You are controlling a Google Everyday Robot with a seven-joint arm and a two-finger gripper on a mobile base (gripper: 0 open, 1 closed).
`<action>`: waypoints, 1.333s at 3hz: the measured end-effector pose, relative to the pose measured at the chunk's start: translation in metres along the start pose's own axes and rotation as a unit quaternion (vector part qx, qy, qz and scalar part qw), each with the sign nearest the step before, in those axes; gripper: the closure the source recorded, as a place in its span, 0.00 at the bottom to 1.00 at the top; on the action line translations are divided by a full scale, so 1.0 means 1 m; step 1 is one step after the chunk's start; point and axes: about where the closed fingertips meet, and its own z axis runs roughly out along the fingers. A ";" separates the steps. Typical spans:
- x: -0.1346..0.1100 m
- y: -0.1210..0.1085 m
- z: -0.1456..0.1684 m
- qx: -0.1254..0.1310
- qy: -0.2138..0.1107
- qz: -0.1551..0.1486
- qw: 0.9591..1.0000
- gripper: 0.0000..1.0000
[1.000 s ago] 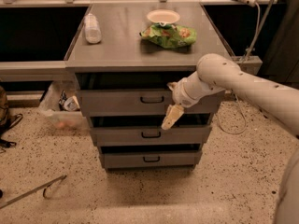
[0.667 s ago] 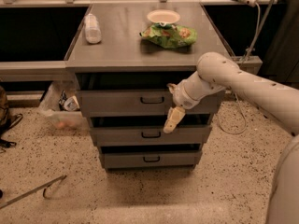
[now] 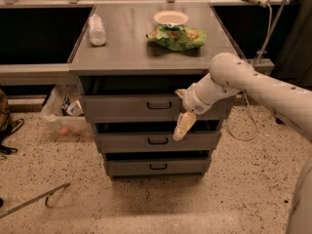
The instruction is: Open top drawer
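The top drawer [image 3: 126, 107] is the widest of three grey drawers under the grey counter, with a small black loop handle [image 3: 159, 105] at its centre. Its front stands a little out from the cabinet, with a dark gap above it. My gripper [image 3: 182, 125] hangs from the white arm [image 3: 243, 79] in front of the drawers, just right of and below the top handle, its pale fingers pointing down toward the middle drawer [image 3: 157, 141]. It is not on the handle.
On the counter [image 3: 126, 48] lie a white bottle [image 3: 96, 29], a white bowl [image 3: 170, 17] and a green chip bag [image 3: 178, 37]. The bottom drawer [image 3: 157, 166] is below. A plastic bin [image 3: 63, 116] sits at the left, a metal rod [image 3: 34, 201] on the floor.
The gripper has shifted slightly right and the view has not moved; the top drawer looks the same.
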 end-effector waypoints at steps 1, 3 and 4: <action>-0.016 -0.018 0.001 0.031 0.000 -0.029 0.999 0.00; -0.012 -0.041 0.028 0.040 0.009 -0.042 0.998 0.00; -0.002 -0.040 0.037 0.018 0.015 -0.020 1.000 0.00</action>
